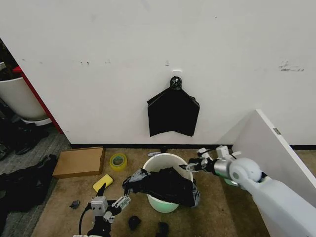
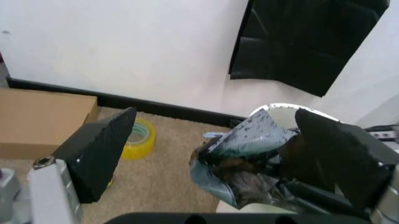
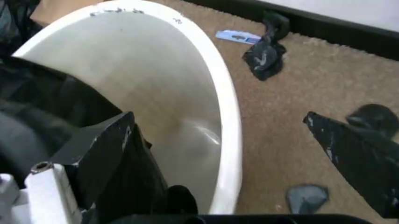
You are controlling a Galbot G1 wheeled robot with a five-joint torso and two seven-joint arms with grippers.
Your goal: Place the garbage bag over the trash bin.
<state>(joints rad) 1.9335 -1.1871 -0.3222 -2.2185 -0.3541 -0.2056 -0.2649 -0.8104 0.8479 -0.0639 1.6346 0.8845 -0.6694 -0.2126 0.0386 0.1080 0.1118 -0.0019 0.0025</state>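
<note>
The left gripper (image 1: 122, 198), at lower centre-left of the head view, is seen with its jaws spread, one finger touching the crumpled edge of the garbage bag (image 1: 163, 185), probably so the rim can be stretched. The thin, glossy, crinkled black plastic is draped across the near half of the trash bin (image 1: 160, 163), a round white bucket at lower centre. The right gripper (image 1: 191, 167), right of the bin, is held open astride the far rim.
</note>
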